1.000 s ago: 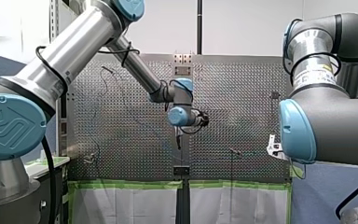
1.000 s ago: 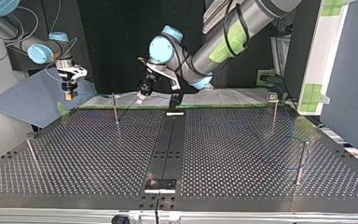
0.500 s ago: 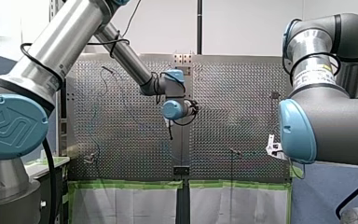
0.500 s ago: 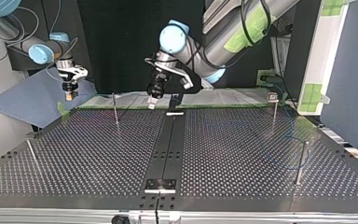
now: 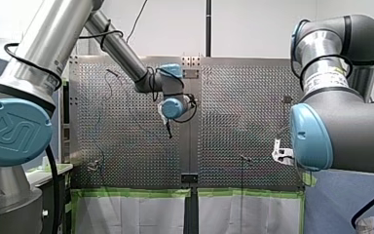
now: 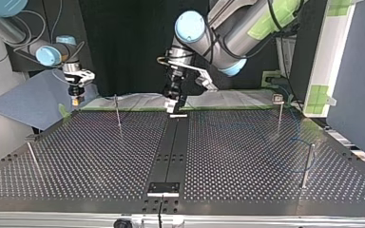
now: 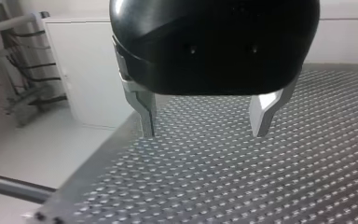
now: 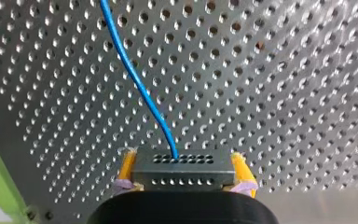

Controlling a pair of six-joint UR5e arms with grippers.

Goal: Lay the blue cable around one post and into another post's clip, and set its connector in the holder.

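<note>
My right gripper (image 8: 182, 173) is pinching the grey connector (image 8: 182, 167) between its yellow pads (image 8: 128, 164), one pad pressing on each end of the block. The blue cable (image 8: 142, 91) is coming out of the connector's upper face and curving away over the perforated desk (image 8: 284, 70).

In the top view, the black centre strip (image 6: 171, 147) is dividing the desk in two. My right gripper is hanging well off to the strip's left in that view, near the desk's far edge. A blue-grey sheet (image 6: 24, 102) is lying beyond that edge.

My left gripper (image 6: 173, 103) is hovering just above the strip's far end, close to a small white plate (image 6: 178, 115). In the left wrist view its metal fingers (image 7: 145, 112) are standing spread apart, with nothing between them and only bare desk showing below.

A thin post (image 6: 117, 111) is standing near the strip on the right gripper's side. On the strip's other side, well away from it, a clip-topped post (image 6: 279, 107) is standing by the far edge and a plain post (image 6: 306, 164) nearer the camera. A faint loop of the cable is lying at the plain post's foot. I cannot tell whether it is going around the post or beside it.
</note>
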